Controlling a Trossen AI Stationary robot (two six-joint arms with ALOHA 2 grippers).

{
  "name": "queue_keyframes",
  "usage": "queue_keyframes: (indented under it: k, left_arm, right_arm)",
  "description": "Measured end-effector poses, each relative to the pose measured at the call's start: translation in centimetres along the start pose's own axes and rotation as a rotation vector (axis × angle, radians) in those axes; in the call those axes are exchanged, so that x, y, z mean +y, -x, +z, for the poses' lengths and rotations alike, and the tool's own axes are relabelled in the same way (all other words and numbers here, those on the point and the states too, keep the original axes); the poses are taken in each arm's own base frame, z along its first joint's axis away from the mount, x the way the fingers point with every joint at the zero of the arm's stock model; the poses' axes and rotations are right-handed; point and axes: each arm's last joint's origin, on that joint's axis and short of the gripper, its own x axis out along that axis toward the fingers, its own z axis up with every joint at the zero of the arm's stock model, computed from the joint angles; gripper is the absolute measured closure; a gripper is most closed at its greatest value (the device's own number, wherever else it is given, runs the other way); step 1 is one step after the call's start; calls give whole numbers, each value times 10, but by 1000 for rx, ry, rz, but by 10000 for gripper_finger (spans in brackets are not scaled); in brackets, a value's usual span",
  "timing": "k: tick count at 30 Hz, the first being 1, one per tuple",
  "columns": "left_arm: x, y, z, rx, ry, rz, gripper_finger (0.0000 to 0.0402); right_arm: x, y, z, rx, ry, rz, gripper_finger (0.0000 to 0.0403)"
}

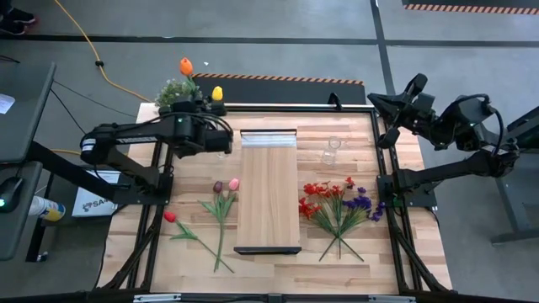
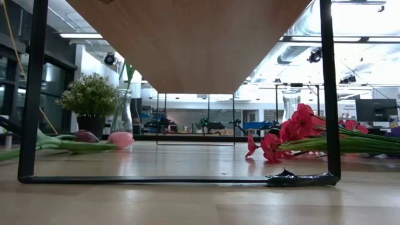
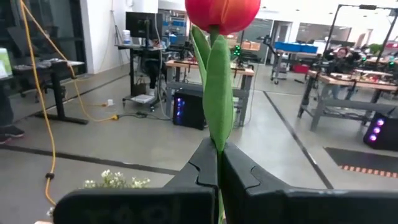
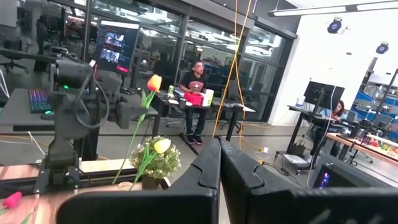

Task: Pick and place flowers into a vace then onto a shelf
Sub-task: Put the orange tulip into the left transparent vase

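The left end effector (image 3: 217, 177) is clamped on an orange tulip's (image 3: 222, 12) stem; it looks light, limp and best pinched low. The right end effector (image 4: 219, 168), pressed together, waits aside.

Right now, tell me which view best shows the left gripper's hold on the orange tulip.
Left wrist view: the left gripper is shut on the orange tulip's stem. The high view shows only its bloom past the table's edge; the right wrist view shows it far off; the low view misses it.

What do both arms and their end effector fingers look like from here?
Both arms are black jointed links. The left arm has a white band near its shoulder; the right arm carries looped black cables. Each end effector has two matte black, angular, stepped fingers.
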Motion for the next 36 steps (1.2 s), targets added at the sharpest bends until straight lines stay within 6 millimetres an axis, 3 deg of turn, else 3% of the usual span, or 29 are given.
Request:
queue_keyframes:
  k: [9, 16, 22, 36]
  left_arm:
    - [4, 0, -21, 0, 67, -1, 369]
    - [6, 0, -9, -1, 123, -1, 369]
    - [6, -8, -4, -10, 36, 38, 369]
    - [6, -17, -16, -12, 1, 77, 369]
  right_arm:
    - [0, 0, 0, -2, 20, 0, 402]
    - [0, 0, 0, -2, 48, -1, 402]
    - [0, 0, 0, -1, 49, -1, 402]
    - [4, -6, 0, 2, 50, 1, 402]
